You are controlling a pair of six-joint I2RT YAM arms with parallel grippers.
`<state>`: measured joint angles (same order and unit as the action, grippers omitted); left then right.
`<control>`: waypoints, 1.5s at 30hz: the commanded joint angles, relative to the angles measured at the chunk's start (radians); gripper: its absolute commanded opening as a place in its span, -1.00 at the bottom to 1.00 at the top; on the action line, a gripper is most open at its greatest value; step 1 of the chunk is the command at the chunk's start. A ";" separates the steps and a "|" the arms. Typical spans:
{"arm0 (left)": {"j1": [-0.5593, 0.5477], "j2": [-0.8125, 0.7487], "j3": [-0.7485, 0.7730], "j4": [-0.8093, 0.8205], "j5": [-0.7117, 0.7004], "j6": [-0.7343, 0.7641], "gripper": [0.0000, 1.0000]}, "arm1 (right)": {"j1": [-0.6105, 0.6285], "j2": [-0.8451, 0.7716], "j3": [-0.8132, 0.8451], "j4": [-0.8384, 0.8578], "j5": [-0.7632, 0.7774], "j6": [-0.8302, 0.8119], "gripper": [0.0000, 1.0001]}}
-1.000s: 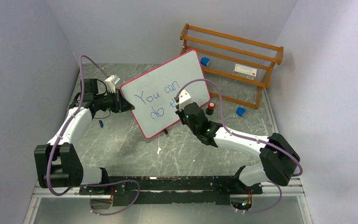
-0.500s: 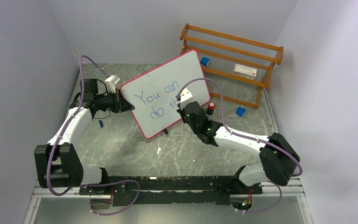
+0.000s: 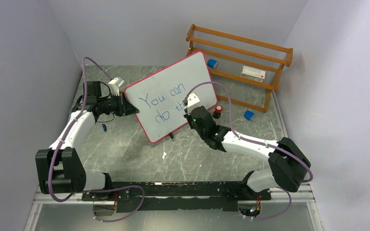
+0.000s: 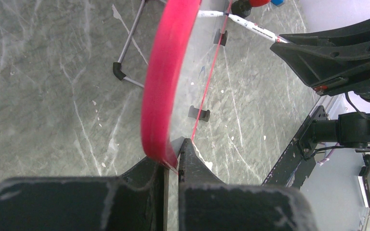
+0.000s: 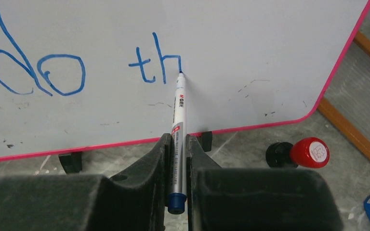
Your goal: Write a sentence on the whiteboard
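Note:
The whiteboard [image 3: 173, 86], white with a pink-red frame, stands tilted on the table. The sentence [image 3: 161, 106] reads "You can" above "do th" in blue; the right wrist view shows "do th" [image 5: 149, 65]. My left gripper [image 3: 131, 109] is shut on the whiteboard's left edge; its frame [image 4: 166, 82] runs between the jaws [image 4: 174, 156]. My right gripper [image 3: 187, 109] is shut on a silver marker with a blue end [image 5: 178, 125]. The marker's tip touches the board at the right leg of the "h".
A wooden rack [image 3: 241, 62] stands behind the board with a blue block [image 3: 212, 63] beside it. A red-capped black stamp [image 3: 217, 111] and another blue block [image 3: 249, 115] lie right of the board. A small blue cap [image 3: 104, 127] lies at the left.
The right gripper has shifted slightly right along the board with the marker, and the "h" after the "t" has grown. The left arm and board have not moved.

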<state>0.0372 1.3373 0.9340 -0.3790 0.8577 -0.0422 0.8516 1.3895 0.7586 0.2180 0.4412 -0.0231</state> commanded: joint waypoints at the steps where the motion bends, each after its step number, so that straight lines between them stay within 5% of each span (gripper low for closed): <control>1: -0.003 0.031 -0.012 -0.008 -0.219 0.093 -0.90 | -0.006 -0.023 -0.021 -0.012 0.007 0.018 -1.00; 45: -0.005 0.038 -0.011 -0.009 -0.228 0.089 -0.90 | -0.071 -0.064 -0.033 0.058 -0.047 0.049 -1.00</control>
<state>0.0372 1.3388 0.9340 -0.3794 0.8570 -0.0425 0.7883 1.3243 0.7254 0.2359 0.4015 0.0189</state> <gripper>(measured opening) 0.083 0.152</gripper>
